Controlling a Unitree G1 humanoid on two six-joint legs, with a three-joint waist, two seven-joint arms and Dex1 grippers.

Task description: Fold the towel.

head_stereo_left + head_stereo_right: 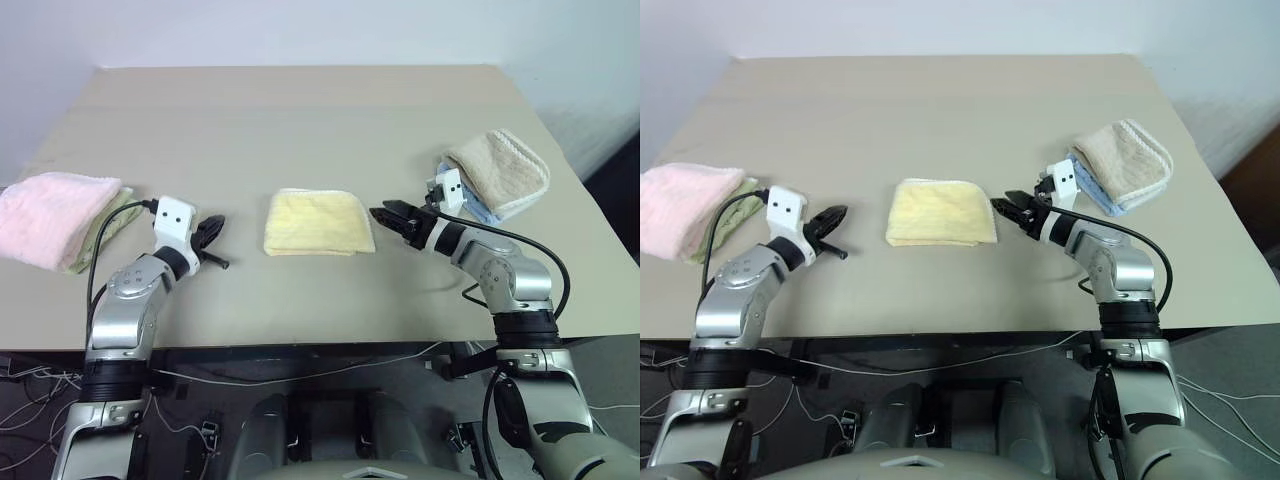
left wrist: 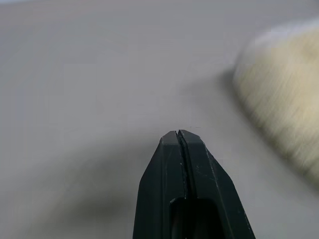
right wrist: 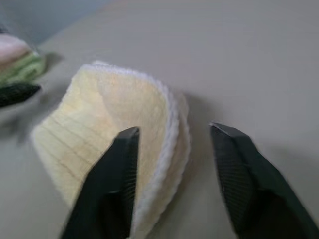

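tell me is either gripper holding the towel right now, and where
Neither. The left gripper is shut on nothing, off to the side of the folded towel. The right gripper is open at the towel's edge, gripping nothing.

Both arms are silver-grey metal with rounded, glossy joint housings and black bands at the wrists. Each wrist carries a small white box with two dark round spots. A black cable loops from each box along the forearm. The left end effector [image 1: 210,232] and right end effector [image 1: 383,212] have tapered matte-black fingers.
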